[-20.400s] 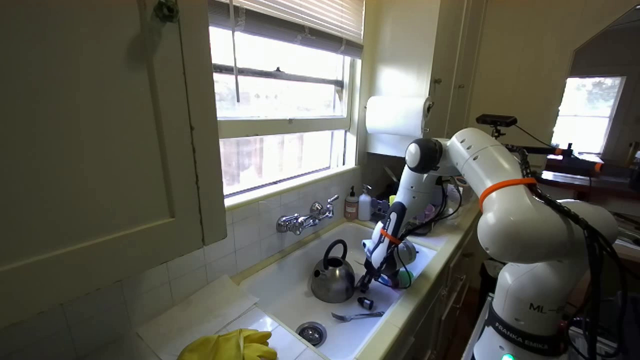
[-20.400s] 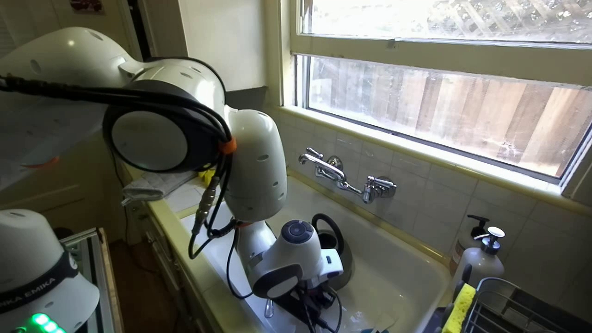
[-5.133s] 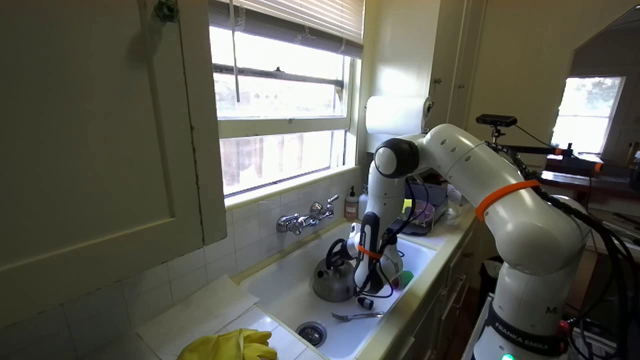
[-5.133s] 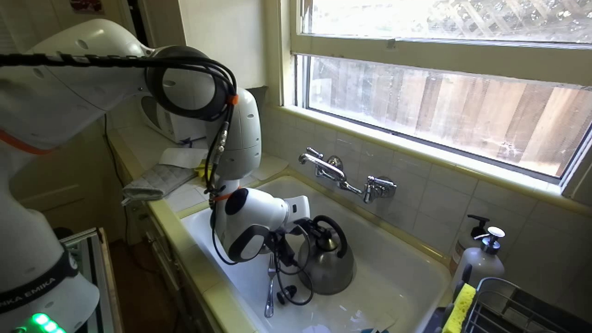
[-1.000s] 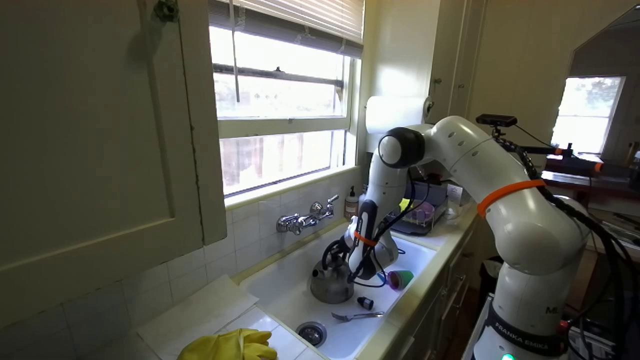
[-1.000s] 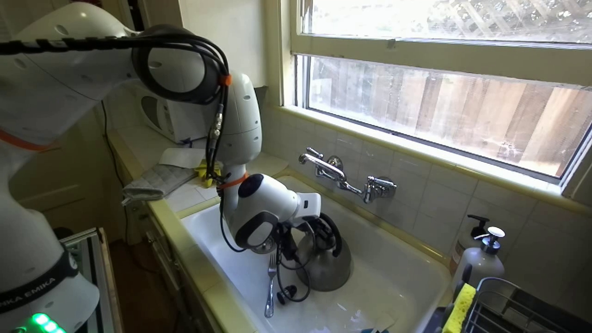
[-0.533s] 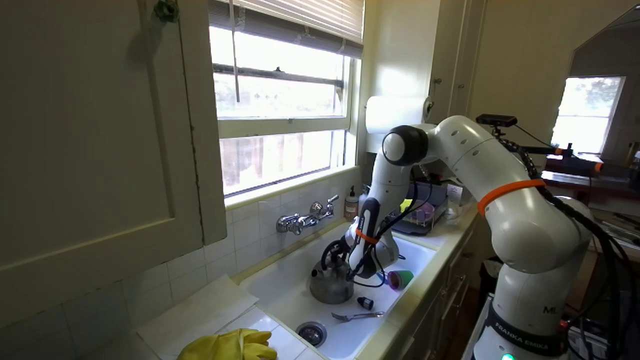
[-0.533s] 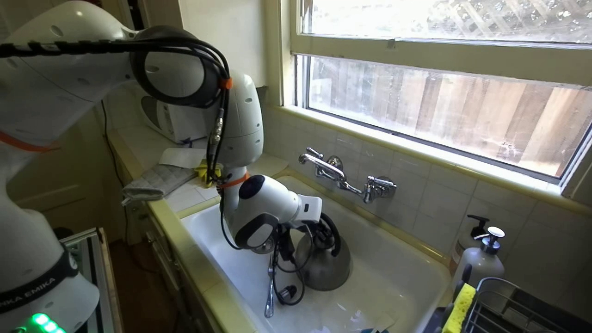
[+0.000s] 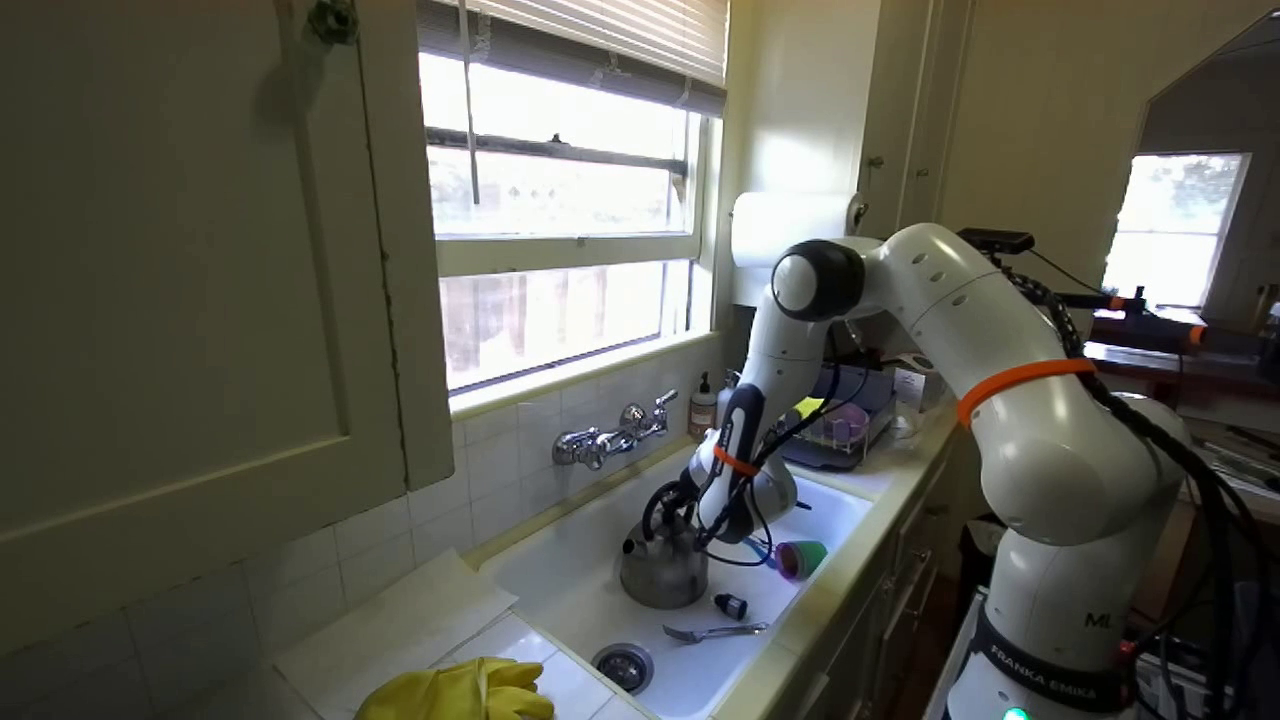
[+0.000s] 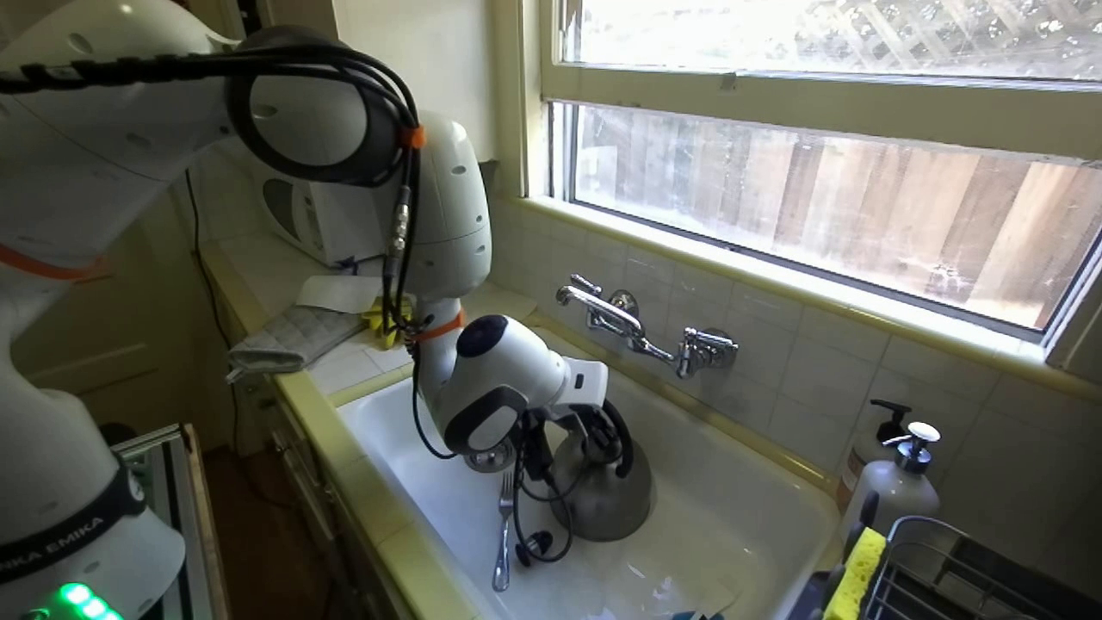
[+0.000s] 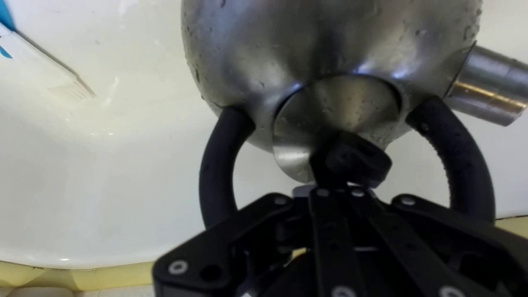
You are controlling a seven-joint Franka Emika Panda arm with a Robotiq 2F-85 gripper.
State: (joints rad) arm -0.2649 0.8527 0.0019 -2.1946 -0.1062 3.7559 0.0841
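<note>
A brushed steel kettle (image 9: 663,578) stands upright in the white sink; it also shows in the other views (image 10: 607,504) (image 11: 255,53). Its black arched handle (image 11: 466,165) passes on both sides of my gripper (image 11: 340,187). The fingers are close together, apparently shut on the black knob (image 11: 357,159) of the round steel lid (image 11: 342,103). The lid looks tilted, with a dark gap along its upper edge and its lower edge past the kettle's outline. The spout (image 11: 491,86) points to the right in the wrist view. The fingertips are mostly hidden in both exterior views.
A fork (image 9: 715,633) and a small dark object (image 9: 731,606) lie beside the kettle. A green and pink cup (image 9: 802,560) lies farther along the sink. The faucet (image 10: 616,319) is on the tiled wall. Soap bottles (image 10: 895,482) and a dish rack (image 10: 938,560) stand at one end.
Over the longer span, my gripper has moved from beside the kettle to its top, inside the handle. In the last second the arm has risen slightly; the kettle has barely moved.
</note>
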